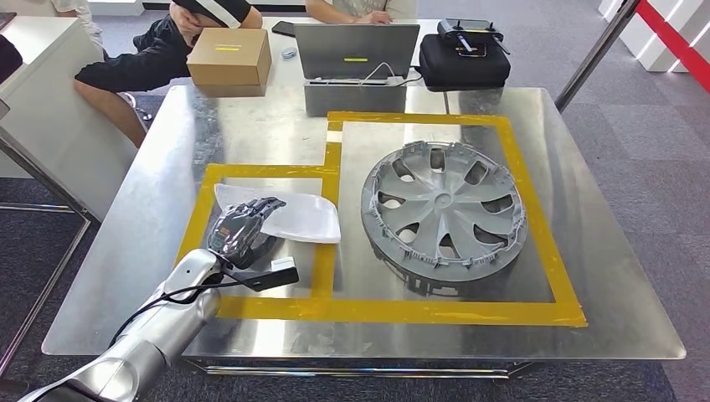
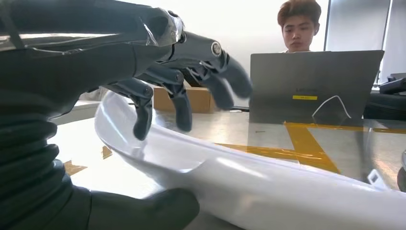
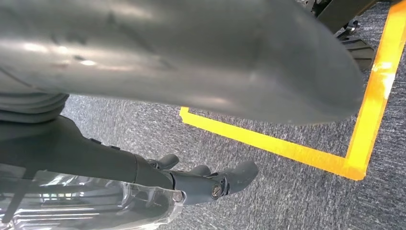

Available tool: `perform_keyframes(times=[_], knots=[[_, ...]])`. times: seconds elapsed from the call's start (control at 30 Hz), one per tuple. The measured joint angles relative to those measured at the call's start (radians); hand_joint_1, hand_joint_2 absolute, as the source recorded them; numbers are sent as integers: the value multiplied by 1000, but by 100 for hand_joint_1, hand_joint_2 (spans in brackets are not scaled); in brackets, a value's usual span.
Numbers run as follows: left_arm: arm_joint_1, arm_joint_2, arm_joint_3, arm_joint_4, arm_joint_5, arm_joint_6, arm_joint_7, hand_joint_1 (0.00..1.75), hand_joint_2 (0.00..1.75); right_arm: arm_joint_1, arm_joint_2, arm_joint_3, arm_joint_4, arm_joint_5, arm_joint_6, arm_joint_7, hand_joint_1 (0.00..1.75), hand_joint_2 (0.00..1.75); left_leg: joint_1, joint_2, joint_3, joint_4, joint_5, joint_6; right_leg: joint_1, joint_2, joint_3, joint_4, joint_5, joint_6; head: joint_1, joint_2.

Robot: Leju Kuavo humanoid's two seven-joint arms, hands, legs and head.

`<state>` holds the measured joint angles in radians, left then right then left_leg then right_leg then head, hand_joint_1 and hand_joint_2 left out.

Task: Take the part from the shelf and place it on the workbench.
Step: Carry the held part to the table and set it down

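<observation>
Part: white curved plastic panel (image 1: 289,214), lying on the steel workbench (image 1: 251,126) inside the smaller yellow-taped box, at 9 o'clock of the grey plastic wheel cover (image 1: 444,216).
Left hand (image 1: 243,228): fingers (image 2: 179,103) spread over the panel's near end, thumb under its edge; a firm grip cannot be told.
Right hand (image 3: 210,184): hung over carpet, fingers loosely curled, nothing held.
Risk: panel could be dragged off its box if the thumb catches on withdrawal.
Writing: yellow labels noted on brown cardboard box (image 1: 230,60) and grey laptop (image 1: 356,50); illegible.

The left hand (image 1: 243,230) rests on the white part (image 1: 289,215) on the workbench (image 1: 586,251).
</observation>
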<state>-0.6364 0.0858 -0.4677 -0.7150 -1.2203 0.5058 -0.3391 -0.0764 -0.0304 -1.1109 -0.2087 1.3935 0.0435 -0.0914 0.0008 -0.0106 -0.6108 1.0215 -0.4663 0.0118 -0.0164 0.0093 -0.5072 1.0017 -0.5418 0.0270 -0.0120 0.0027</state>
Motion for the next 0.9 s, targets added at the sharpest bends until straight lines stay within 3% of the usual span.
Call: perform_keyframes(times=[0.63,0.77,0.83,0.9], knots=[[-2,0,30,33,-17,13,23,0,175,0,-2,-1,0,-4,0,2,0,0,0,0,0,0,0,0,0,0,0,0,0,0,0,0],[-3,-3,63,40,115,-17,-57,0,0,0,-2,-1,0,-4,-1,2,0,0,0,0,0,0,0,0,0,0,0,0,0,0,0,0],[8,-7,101,21,279,-87,-148,0,0,0,-2,-1,0,-5,-2,2,0,0,0,0,0,0,0,0,0,0,0,0,0,0,0,0],[48,-13,161,-58,536,-243,-249,0,0,1,-2,-1,0,-5,-2,1,0,0,0,1,0,0,0,0,0,1,0,0,0,0,0,0]])
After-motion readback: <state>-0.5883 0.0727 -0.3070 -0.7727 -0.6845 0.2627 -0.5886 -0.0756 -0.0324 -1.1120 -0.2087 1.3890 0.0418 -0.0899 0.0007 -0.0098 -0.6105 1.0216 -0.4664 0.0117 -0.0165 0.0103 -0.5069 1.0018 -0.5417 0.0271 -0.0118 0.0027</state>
